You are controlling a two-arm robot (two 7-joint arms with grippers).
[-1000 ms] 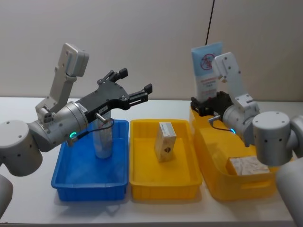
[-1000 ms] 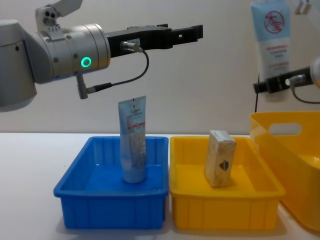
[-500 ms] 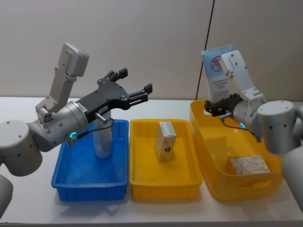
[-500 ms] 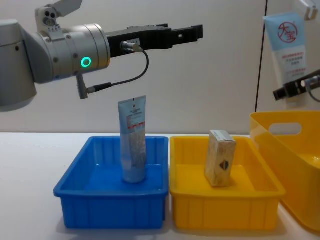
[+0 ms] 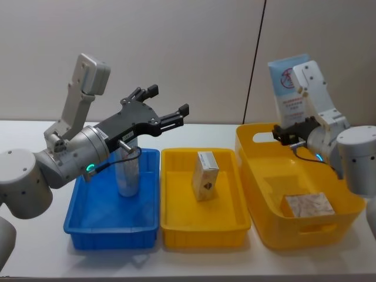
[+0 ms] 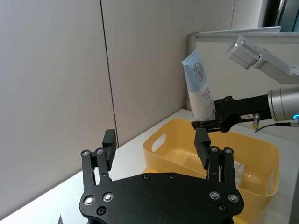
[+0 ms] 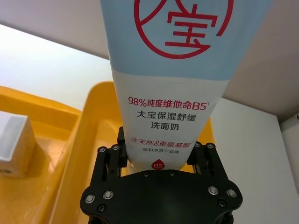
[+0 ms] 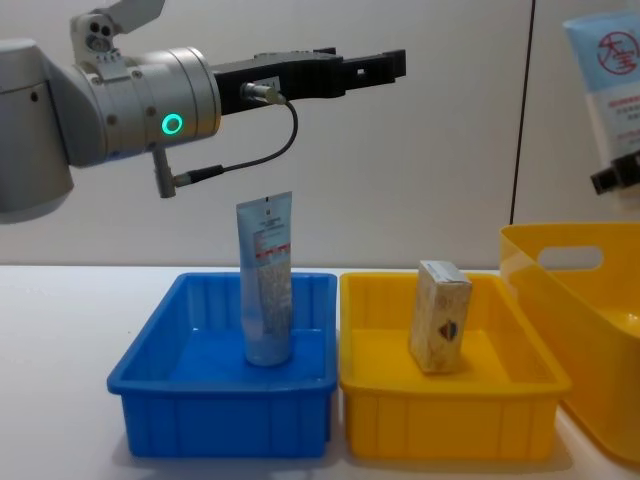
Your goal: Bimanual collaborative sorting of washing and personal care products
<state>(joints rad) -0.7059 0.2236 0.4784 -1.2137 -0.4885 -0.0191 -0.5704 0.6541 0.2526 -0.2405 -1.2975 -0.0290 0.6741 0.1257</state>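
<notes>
Left side of the head view: left gripper (image 5: 167,107) hangs above the blue tray (image 5: 94,226), fingers spread apart, nothing between them. Left wrist view confirms both fingers (image 6: 109,142) wide apart.

Blue tray, lower left: one squeeze tube (image 8: 267,280) stands upright on its cap, leaning slightly, near the tray's middle. In the head view its top is partly hidden behind the left gripper.

Centre: yellow tray (image 5: 179,229) just beside the blue one, rims nearly touching. One cream carton (image 5: 205,175) stands on end inside it, dark emblem on the lower front face, tilted a little.

Right: large yellow bin (image 5: 261,194) beside the yellow tray. A second carton (image 5: 307,205) lies flat on the bin floor at lower right.

Upper right: right gripper (image 5: 292,130) above the bin's far rim, fingers clamped on the lower end of a second tube (image 5: 289,85), held upright, red circle mark at top. Right wrist view: fingers pinch the tube base from both sides.
</notes>
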